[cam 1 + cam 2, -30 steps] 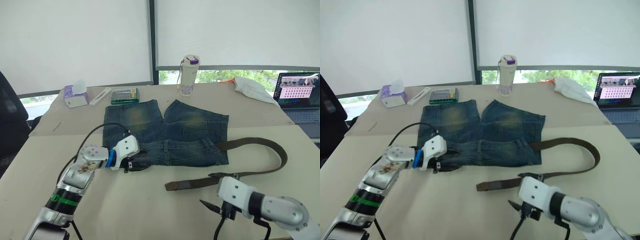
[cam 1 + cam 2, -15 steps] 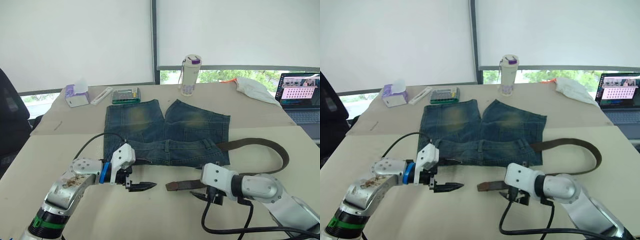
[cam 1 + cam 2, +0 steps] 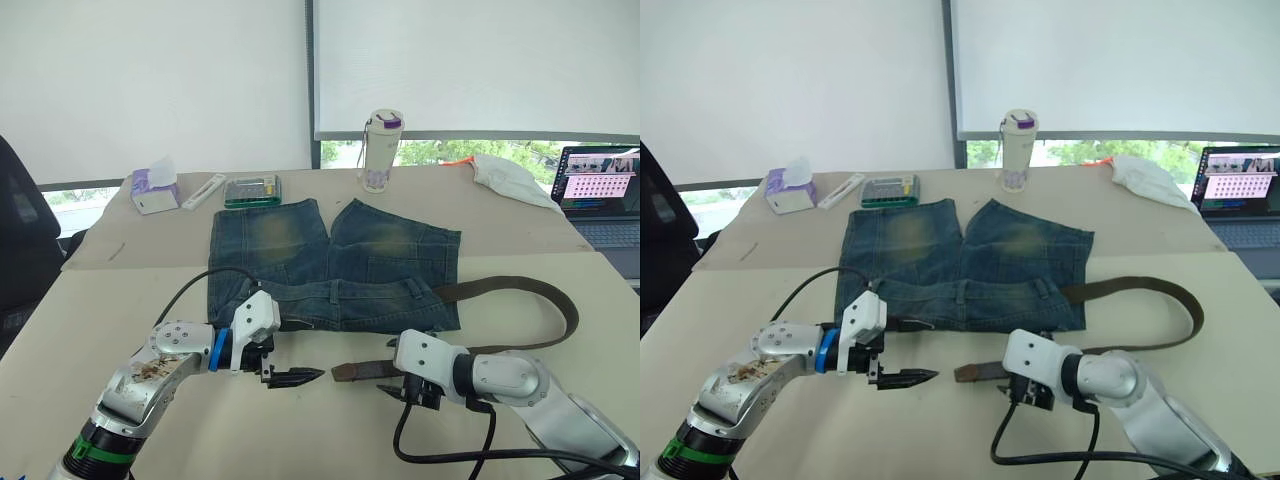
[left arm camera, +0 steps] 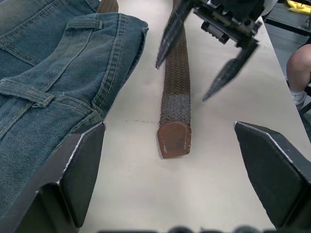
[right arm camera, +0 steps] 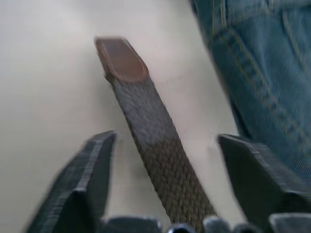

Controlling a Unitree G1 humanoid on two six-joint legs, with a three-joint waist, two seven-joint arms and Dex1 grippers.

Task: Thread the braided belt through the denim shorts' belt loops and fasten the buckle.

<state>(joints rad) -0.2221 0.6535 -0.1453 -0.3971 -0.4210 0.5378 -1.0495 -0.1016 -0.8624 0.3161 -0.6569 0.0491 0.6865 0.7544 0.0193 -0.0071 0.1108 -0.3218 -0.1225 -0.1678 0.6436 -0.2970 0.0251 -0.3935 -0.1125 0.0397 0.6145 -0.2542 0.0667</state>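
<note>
On the bench (image 3: 120, 300): denim shorts (image 3: 330, 265), laid flat, legs pointing away toward the window, waistband along the near edge. Braided belt (image 3: 520, 290): one end enters at the shorts' waistband on the robot's right, strap loops out to the right and returns along the bench just in front of the shorts; free leather-capped tip (image 4: 174, 138) lies bare, near the waistband but apart from it. Buckle: cannot be made out. Belt loops (image 4: 83, 23): one seen on the waistband beside the strap. Right hand (image 4: 206, 60): fingers spread, straddling the strap a little behind the tip, not gripping. Left hand (image 3: 295, 378): fingers spread wide in its wrist view, facing the tip from the opposite side, holding nothing. Step in hand, as judged: seizing the free end for threading. Advice: close the right fingers squarely across the strap's width close behind the leather cap, so the tip stays stiff and steerable; keep the strap flat and untwisted; aim it level with the nearest loop.
</note>
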